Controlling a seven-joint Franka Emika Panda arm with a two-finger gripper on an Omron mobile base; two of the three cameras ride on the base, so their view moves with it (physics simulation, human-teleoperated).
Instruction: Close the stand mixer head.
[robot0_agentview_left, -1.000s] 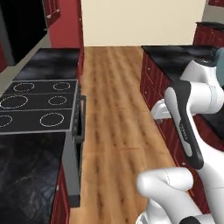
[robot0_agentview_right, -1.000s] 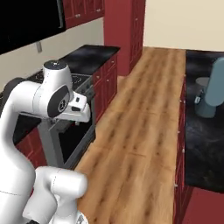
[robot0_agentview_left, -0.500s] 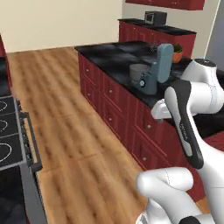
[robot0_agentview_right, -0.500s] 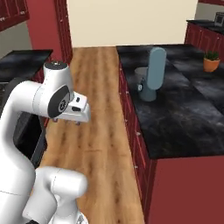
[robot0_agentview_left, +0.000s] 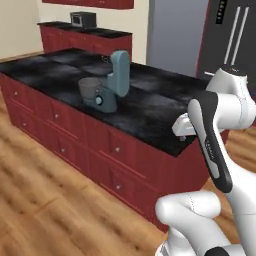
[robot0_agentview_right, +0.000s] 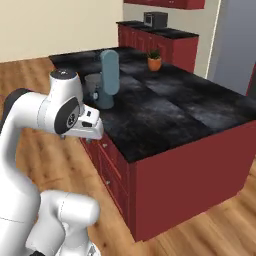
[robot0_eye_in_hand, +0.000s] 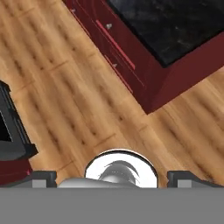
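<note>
The teal stand mixer stands on the black island counter (robot0_agentview_left: 150, 107). Its head (robot0_agentview_left: 120, 73) (robot0_agentview_right: 109, 71) is tilted up, nearly upright on the column. The grey metal bowl (robot0_agentview_left: 89, 87) (robot0_agentview_right: 92, 81) sits beside it on the mixer's base. My gripper (robot0_agentview_left: 182, 133) (robot0_agentview_right: 89, 132) hangs in front of the counter's near edge, well short of the mixer, and points down at the floor. In the hand view the gripper (robot0_eye_in_hand: 113, 177) is open with nothing between the widely spread fingertips (robot0_eye_in_hand: 43, 177); wooden floor and the island's corner lie below.
The island has red drawer fronts (robot0_agentview_left: 100, 145) facing me. A potted plant (robot0_agentview_right: 154, 61) stands on its far side. A microwave (robot0_agentview_left: 83, 19) sits on the back counter and a dark fridge (robot0_agentview_left: 231, 35) is behind my arm. A dark stove corner (robot0_eye_in_hand: 11, 131) shows at the floor's left.
The whole picture has swung from the stove and aisle to the island, so the camera moved. The mixer now appears smaller and farther off in the right base view. The arm keeps the same pose.
</note>
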